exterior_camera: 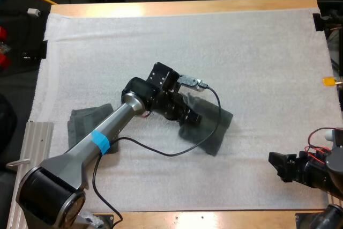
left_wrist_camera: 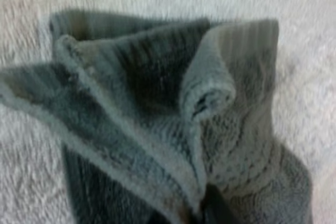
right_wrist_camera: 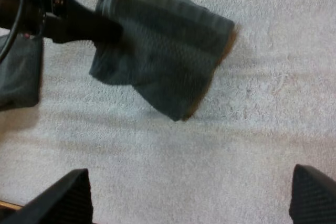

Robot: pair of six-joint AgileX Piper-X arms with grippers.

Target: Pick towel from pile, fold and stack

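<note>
Left arm is stretched in from the lower left of the high view, and the left gripper sits right at the centre of the white mat, clamped onto the crumpled towel. The dark grey-green cloth spreads out to the right of the gripper, just right of centre. Up close on the left wrist view, that towel is bunched into thick ridges and folds, all running together toward a dark fingertip pressed into the fabric. From the right wrist view, the left arm's black fingers meet the towel at one edge and the rest of the cloth fans away from them in a rough, rumpled slab; whether it touches the mat or hangs just above it cannot be told. Over at centre left of the high view lies a second towel, flatter, partly tucked under the left arm. Down at the lower right, the right gripper hangs over bare mat, well apart from both towels, its fingers spread wide with nothing between them. The wooden table edges the mat along the top.
</note>
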